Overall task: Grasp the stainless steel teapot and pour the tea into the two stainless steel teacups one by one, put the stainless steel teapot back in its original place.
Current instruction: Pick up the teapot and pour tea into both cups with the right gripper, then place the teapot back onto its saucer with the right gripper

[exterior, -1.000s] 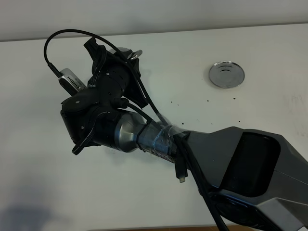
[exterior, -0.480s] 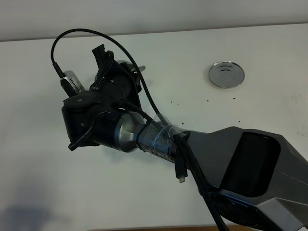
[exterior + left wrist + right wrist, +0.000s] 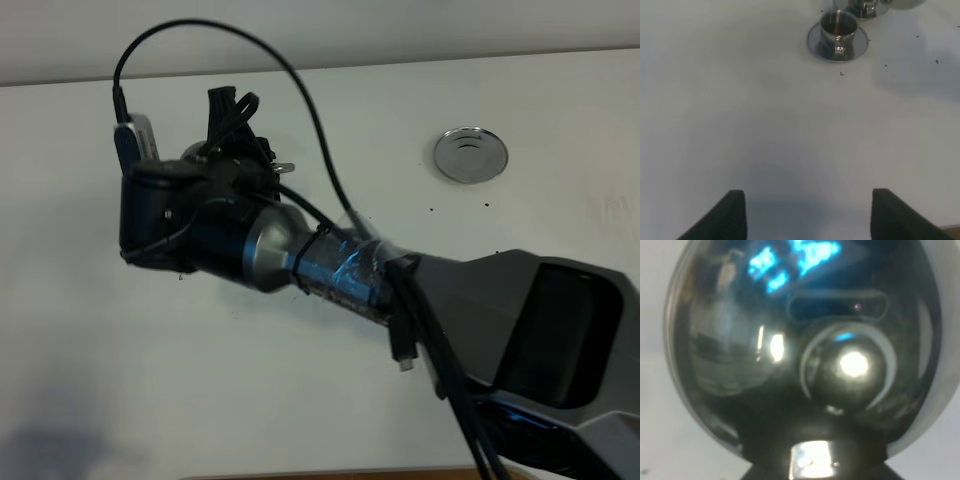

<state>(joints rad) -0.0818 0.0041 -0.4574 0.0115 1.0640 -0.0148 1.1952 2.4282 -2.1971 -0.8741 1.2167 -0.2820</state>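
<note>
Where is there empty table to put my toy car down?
Bare white table lies to the near side of the cup on its saucer, reaching to the left gripper. It's also bare around the round steel disc. It's crowded where the right arm holds the teapot by the cups.

High camera looking down on the table (image 3: pixel 560 90), left wrist view low and forward, right wrist view pressed against the teapot (image 3: pixel 800 355)

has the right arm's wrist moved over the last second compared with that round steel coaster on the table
Yes. Against the unmoved coaster, the right wrist has rolled and shifted slightly up in the high view.
</note>
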